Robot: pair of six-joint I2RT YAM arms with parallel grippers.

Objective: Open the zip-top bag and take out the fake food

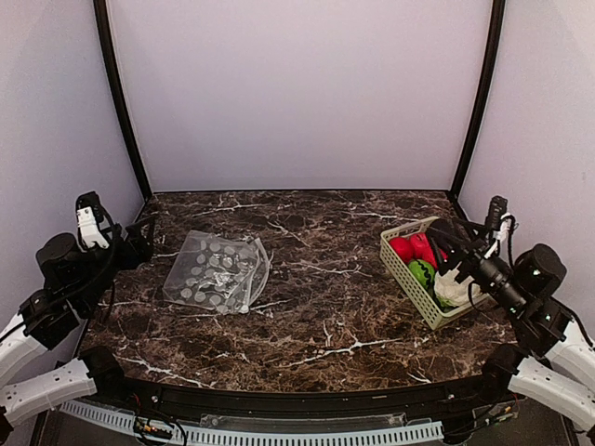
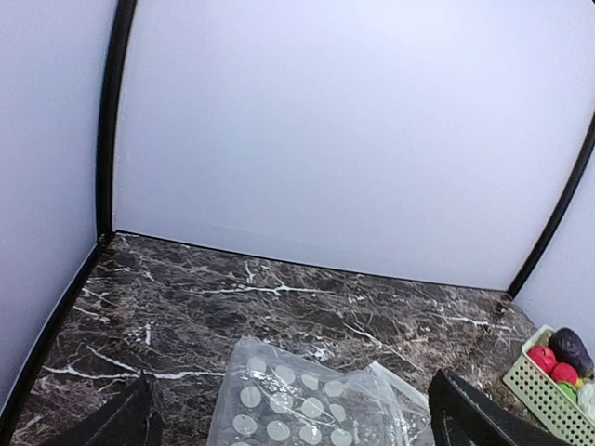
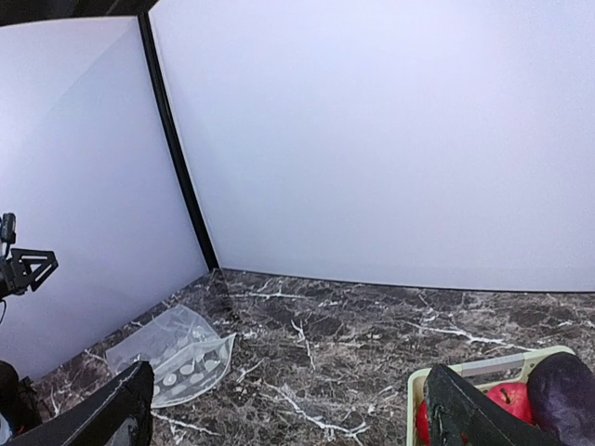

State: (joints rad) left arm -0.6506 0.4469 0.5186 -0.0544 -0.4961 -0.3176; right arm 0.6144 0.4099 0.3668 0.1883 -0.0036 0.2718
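on the dark marble table (image 1: 307, 325), seen from above, the dotted bag (image 1: 217, 271) lay flat at 9 o'clock and the green basket (image 1: 407, 283) sat at 3 o'clock, well apart from it. the bag looked almost square, so i couldn't call a long axis. a raised fold ran down its 3 o'clock side.

the cauliflower (image 1: 453, 288), the red fruits (image 1: 403, 247) and the purple piece (image 3: 565, 386) were in the basket, and i judged the bag to be empty, with little of the job left.

my left gripper (image 1: 144, 242) was the nearer one, with the bag just beside it toward 4 o'clock. its fingers were spread wide and held nothing. my right gripper (image 1: 444, 234) hovered over the basket, likewise spread and holding nothing.
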